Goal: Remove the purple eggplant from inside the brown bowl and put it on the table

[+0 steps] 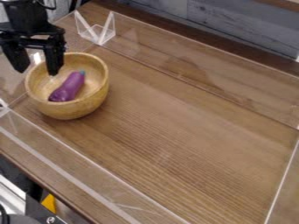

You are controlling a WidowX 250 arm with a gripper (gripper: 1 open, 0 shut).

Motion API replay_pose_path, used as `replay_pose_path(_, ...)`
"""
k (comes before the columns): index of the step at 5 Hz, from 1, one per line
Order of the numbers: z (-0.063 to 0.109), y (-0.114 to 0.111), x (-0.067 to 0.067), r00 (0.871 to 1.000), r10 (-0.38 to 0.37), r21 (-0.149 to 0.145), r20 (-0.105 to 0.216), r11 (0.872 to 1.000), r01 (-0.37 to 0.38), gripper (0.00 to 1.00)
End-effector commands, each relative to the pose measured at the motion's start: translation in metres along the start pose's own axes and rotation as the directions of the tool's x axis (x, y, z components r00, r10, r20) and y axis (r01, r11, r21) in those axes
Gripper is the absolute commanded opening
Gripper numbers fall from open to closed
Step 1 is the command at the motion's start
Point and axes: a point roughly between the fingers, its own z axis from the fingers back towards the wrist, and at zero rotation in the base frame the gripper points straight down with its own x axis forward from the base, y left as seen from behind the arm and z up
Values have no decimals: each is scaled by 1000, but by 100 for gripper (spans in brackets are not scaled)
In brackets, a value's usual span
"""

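Observation:
The purple eggplant lies slanted inside the brown bowl, which sits at the left of the table. My gripper hangs over the bowl's far left rim, pointing down. Its two dark fingers stand wide apart with nothing between them. The eggplant is below and to the right of the fingertips, untouched.
Low clear plastic walls edge the tabletop, with a folded clear piece behind the bowl. Bare wood stretches to the right of and in front of the bowl. A dark floor edge with yellow marks shows at bottom left.

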Motion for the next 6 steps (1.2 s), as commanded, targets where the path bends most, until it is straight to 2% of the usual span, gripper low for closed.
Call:
replay_pose_path(1, 11, -1, 18, 999, 11, 20, 47, 1000, -12, 100)
replay_pose_path(3, 8, -16, 21, 998, -42, 22, 43, 999, 41, 100)
replay_pose_path(5, 10, 7, 17, 999, -17, 23, 34, 1000, 16, 100)
replay_pose_path(6, 0, 5, 21, 999, -33, 24, 32, 999, 33, 100)
